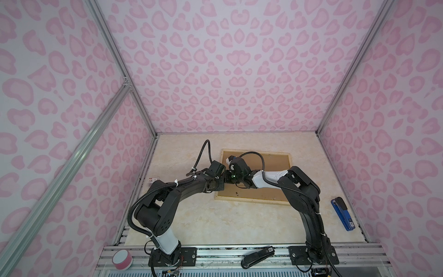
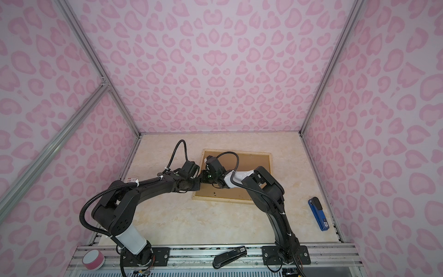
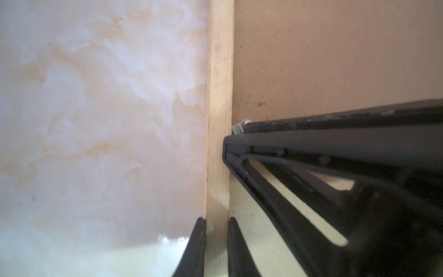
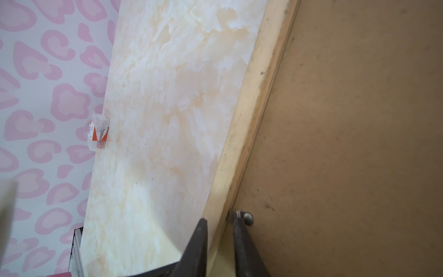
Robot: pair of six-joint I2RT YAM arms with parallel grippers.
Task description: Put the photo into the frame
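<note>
clamping the frame point(image 3: 219, 72), left pincer point(image 3: 216, 220) and right pincer point(image 4: 219, 217), packet point(image 4: 99, 134) label illegible

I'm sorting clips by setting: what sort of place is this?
Probably a robot test booth, not a home: left arm and right arm bolted to an aluminium rail, pink-patterned walls on metal struts, a marble-look tabletop.

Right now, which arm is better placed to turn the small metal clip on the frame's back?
Right, probably. The right gripper has a fingertip at the clip, while the left gripper is clamped on the wooden edge of the frame, better left steadying it.
</note>
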